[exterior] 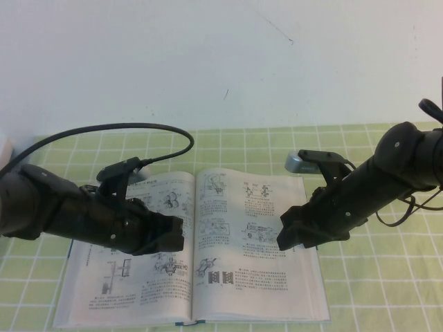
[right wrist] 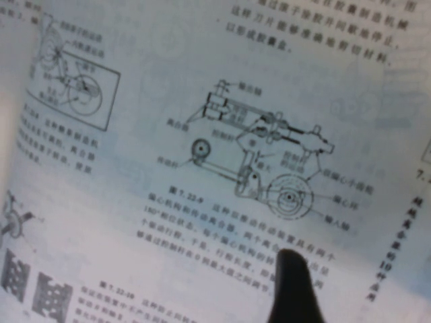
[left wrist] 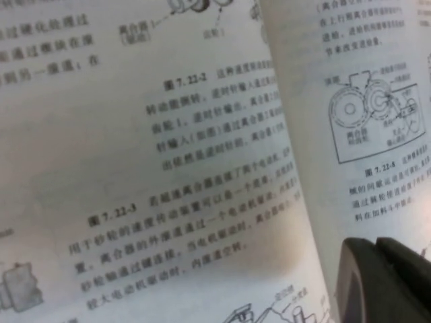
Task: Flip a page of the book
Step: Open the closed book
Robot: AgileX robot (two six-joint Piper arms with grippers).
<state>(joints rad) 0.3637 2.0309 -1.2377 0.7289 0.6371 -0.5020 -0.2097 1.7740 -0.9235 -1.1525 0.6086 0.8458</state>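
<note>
The book (exterior: 124, 290) lies open and flat on the green checked tablecloth, with a thin blue cover edge at its front. The right-hand page (exterior: 256, 207) is white with machine drawings and text and lies flat. My left gripper (exterior: 177, 235) is shut and empty, low over the left page near the spine. Its dark fingers (left wrist: 387, 282) show against the paper in the left wrist view. My right gripper (exterior: 285, 236) is open and empty, low over the right page. Its tip (right wrist: 293, 286) hovers by the text under a diagram (right wrist: 269, 168).
A small silver-grey camera housing on my right arm shows near the book's far right corner. A white object (exterior: 3, 149) shows at the left edge. The green cloth (exterior: 387, 290) extends around the book. A pale wall stands behind the table.
</note>
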